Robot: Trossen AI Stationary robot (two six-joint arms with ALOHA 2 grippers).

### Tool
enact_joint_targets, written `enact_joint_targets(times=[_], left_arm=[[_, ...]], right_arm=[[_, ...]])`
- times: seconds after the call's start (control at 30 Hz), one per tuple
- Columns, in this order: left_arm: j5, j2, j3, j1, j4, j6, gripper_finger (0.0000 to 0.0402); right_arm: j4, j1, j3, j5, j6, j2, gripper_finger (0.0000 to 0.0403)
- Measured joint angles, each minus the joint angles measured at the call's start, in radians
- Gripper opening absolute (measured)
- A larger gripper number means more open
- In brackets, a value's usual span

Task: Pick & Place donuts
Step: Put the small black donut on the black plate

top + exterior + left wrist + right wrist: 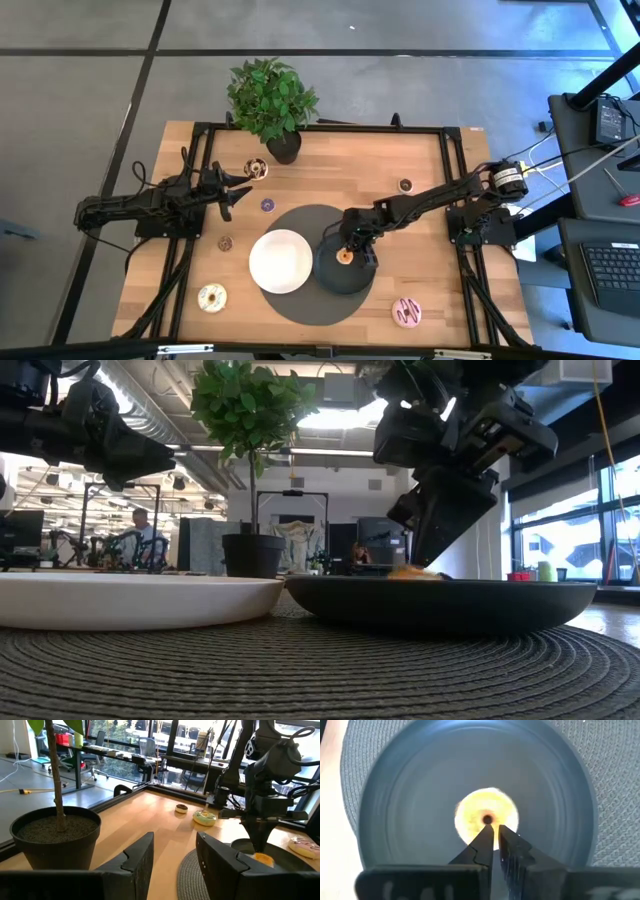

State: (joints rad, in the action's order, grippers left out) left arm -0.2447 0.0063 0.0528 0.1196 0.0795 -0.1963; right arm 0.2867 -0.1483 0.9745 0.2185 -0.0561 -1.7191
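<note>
A small orange donut (470, 815) lies in the middle of the round black plate (395, 795), which stands on a grey woven mat (320, 300) next to a white plate (281, 261). My right gripper (495, 824) slants down onto the donut from the table's right, its fingers all but together. My left gripper (172, 860) waits open and level near the table's left edge (235, 190), holding nothing. My right gripper has its fingertips (487, 822) on the orange donut at the near side of its ring (506, 817), one tip at the centre hole. It comes from above, slanting down from the right. The donut lies flat on the black plate (440, 605). The fingers hide the hold itself.
Loose donuts lie on the wood: a large pink one (406, 312) near right, a large white one (211, 297) near left, small ones at the left (267, 204) (225, 242) (256, 168) and one far right (405, 185). A potted plant (272, 100) stands at the far edge.
</note>
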Motion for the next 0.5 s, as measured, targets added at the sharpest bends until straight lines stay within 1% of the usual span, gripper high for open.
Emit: enact_joint_targets(times=[0.27, 0.37, 0.5], left_arm=[[0.0, 0.0, 0.0, 0.0, 0.0, 0.0, 0.0143], [0.0, 0.0, 0.0, 0.0, 0.0, 0.0, 0.0143], [0.0, 0.0, 0.0, 0.0, 0.0, 0.0, 0.0143]], right_arm=[[0.001, 0.002, 0.0, -0.012, 0.013, 0.001, 0.0033], [0.055, 0.002, 0.008, -0.061, 0.008, 0.033, 0.0039], [0.2, 0.003, 0.019, -0.167, 0.008, 0.142, 0.0052]])
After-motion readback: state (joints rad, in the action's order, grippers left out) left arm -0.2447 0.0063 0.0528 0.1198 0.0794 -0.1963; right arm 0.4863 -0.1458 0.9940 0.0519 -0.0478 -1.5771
